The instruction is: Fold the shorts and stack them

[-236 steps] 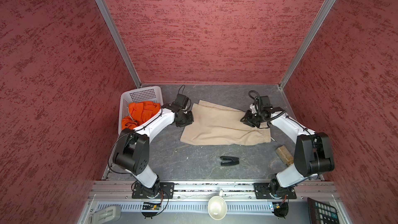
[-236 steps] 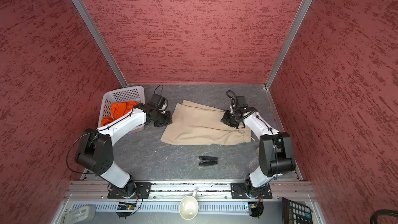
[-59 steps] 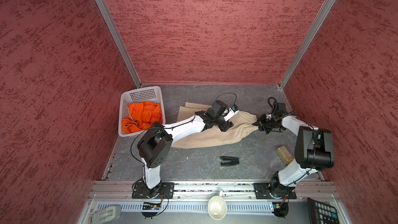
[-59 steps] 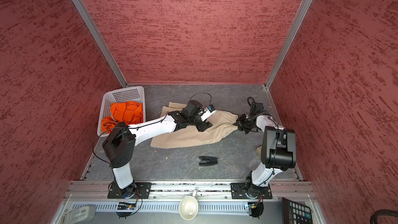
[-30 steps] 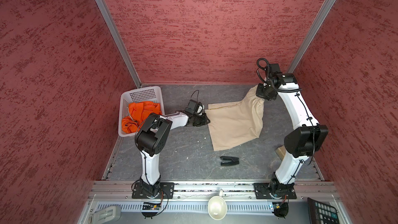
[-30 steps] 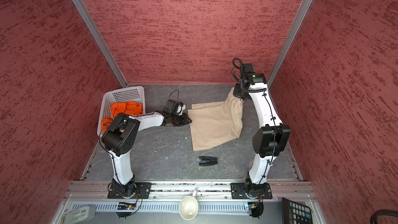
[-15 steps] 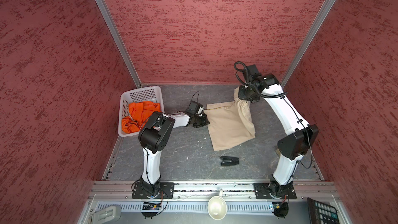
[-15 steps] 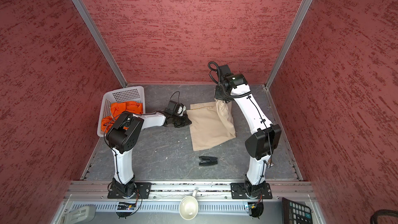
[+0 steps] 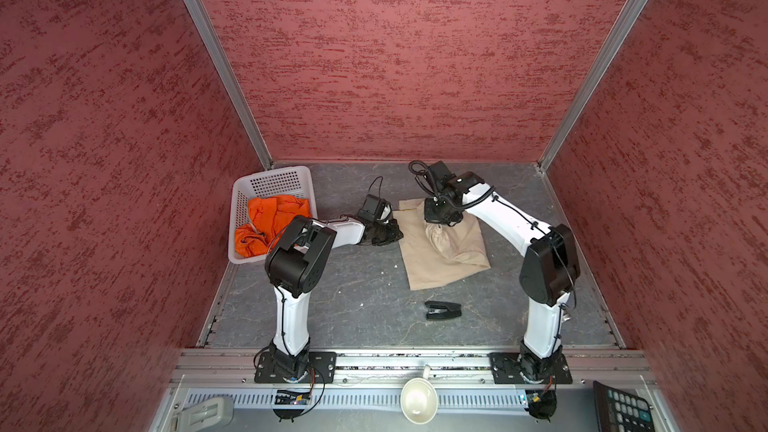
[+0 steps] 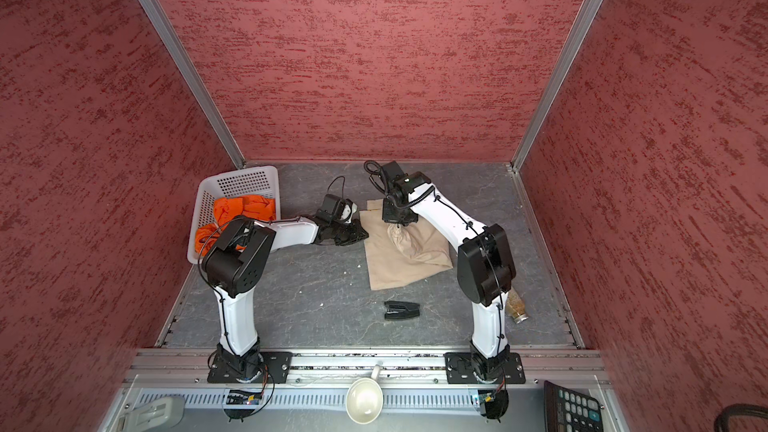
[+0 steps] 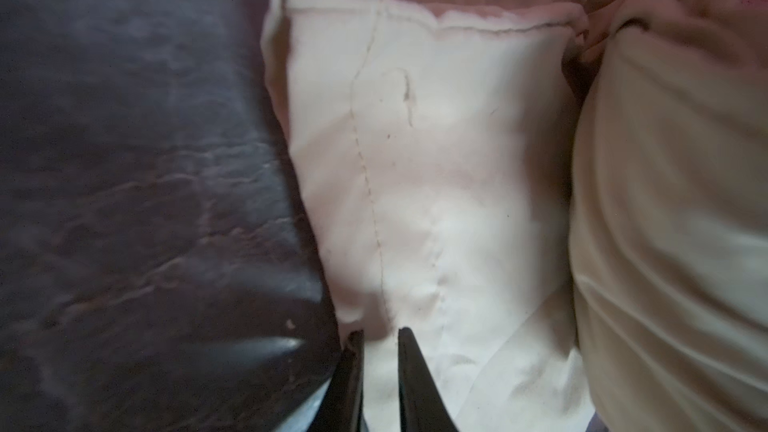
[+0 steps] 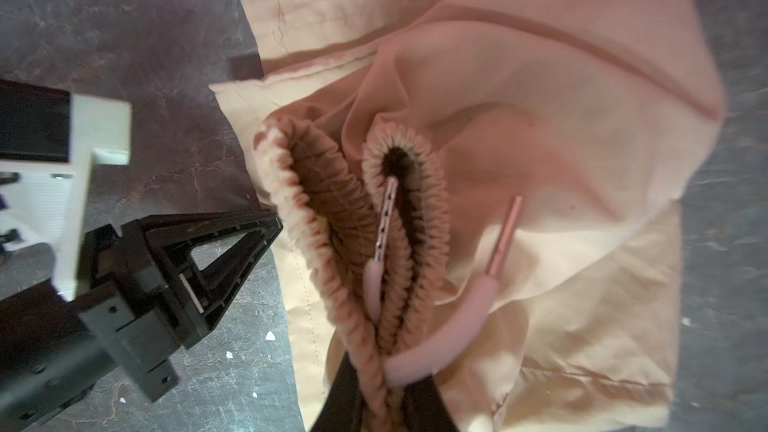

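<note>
Right gripper (image 9: 440,224): clenched on the gathered waistband (image 12: 316,218) of the beige shorts (image 9: 444,263). It holds that end up in a bunch above the rest of the cloth. A white drawstring (image 12: 436,342) loops out just beside the grip.
Left gripper (image 9: 388,235): low over the tabletop (image 9: 340,284), with its tips touching the left edge of the beige shorts. The jaws stand nearly together with cloth at the narrow gap. Whether they pinch the cloth cannot be told.
Beige shorts: towards the far edge of the grey tabletop, right of the middle. The lower layer lies flat and the waist end is gathered on top of it under the right gripper.
Orange shorts (image 9: 272,218): crumpled and unfolded inside the basket (image 9: 270,174), well apart from the beige pair.
Basket: white with perforated walls, standing in the far left corner of the tabletop.
Stapler (image 9: 442,310): small and black, lying on the tabletop. It is nearer the front edge than the beige shorts and does not touch them.
</note>
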`<state>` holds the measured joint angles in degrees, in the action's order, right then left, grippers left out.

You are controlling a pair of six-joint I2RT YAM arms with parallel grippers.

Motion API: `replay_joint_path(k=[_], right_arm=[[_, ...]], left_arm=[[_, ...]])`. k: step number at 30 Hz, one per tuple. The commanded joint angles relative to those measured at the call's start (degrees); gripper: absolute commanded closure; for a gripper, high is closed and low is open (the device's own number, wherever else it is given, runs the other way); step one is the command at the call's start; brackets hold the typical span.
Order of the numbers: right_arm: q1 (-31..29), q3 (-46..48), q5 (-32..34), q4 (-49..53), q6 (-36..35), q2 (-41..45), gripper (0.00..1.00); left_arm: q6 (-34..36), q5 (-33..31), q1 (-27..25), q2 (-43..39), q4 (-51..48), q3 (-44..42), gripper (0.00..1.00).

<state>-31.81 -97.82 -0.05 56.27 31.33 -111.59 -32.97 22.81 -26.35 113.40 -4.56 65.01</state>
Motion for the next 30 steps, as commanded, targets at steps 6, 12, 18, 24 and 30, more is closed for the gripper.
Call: replay_joint_path(k=[6,12,18,24,30], right_arm=[[-2.80,2.87,-8.38,-13.47,1.08,-0.69,0.48],[-2.97,6.60,-3.53,-14.85,1.81,8.29,0.42],[-6.46,5.82,0.20,-10.71,-2.83,4.26,0.38],[-8.69,3.79,-1.87,-11.70,-4.62,-4.66,0.37],[-8.81,-0.52,2.78,-8.47,-3.97,-14.30,0.37]], left_arm=[[-1.97,-6.14,4.05,-7.65,-2.19,-3.41,0.73],[-2.56,-11.89,5.48,-16.57,-4.61,-9.04,0.71],[-2.93,-12.60,6.09,-20.62,-5.24,-12.28,0.71],[-2.73,-12.28,6.31,-20.68,-5.72,-11.32,0.70],[-1.63,-12.78,6.33,-20.97,-6.89,-9.93,0.70]])
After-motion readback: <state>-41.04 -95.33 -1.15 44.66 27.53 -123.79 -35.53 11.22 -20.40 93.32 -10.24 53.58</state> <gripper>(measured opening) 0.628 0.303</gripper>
